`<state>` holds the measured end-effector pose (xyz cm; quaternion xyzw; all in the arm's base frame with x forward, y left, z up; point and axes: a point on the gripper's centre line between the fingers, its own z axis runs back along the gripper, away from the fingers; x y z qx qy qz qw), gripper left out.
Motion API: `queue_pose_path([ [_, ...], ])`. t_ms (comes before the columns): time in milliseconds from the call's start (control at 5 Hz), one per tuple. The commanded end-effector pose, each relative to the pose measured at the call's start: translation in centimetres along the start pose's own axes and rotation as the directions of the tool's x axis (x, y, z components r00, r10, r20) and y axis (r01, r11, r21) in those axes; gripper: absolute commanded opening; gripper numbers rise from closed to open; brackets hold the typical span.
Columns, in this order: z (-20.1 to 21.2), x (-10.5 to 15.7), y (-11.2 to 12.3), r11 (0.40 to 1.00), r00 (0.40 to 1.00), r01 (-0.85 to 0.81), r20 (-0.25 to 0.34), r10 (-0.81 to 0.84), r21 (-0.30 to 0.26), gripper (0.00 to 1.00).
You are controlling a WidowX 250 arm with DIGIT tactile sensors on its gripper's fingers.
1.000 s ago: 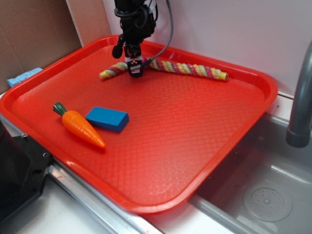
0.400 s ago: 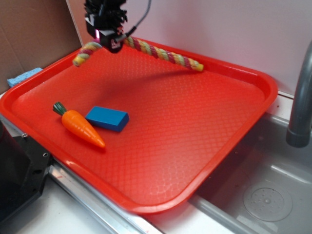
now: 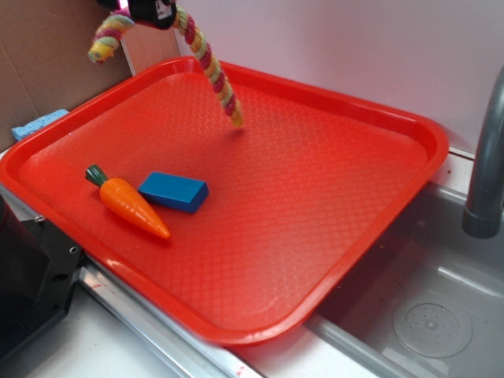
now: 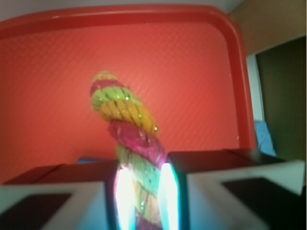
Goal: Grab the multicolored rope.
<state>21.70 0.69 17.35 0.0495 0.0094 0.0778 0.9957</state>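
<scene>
The multicolored rope (image 3: 206,63), twisted pink, yellow and green, hangs in the air above the far left corner of the red tray (image 3: 378,126). My gripper (image 3: 154,11) at the top edge of the exterior view is shut on it. The long end droops down to just over the tray floor; the short end curls left past the tray rim. In the wrist view the rope (image 4: 125,117) runs up from between my gripper's (image 4: 142,194) two pads, pinched tight.
An orange toy carrot (image 3: 130,205) and a blue block (image 3: 174,191) lie on the tray's near left part. A blue sponge (image 3: 35,123) sits left of the tray. A grey faucet (image 3: 487,157) and sink (image 3: 425,315) stand at right.
The gripper has risen and moved left with the rope, lifting it fully off the tray; the long end now swings down instead of lying along the back rim.
</scene>
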Motion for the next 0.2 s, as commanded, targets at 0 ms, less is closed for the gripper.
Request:
queue_pose_path([
  [0,1.70,-0.05,-0.62,0.999,0.997,-0.043,0.063,0.044,-0.016,0.00],
])
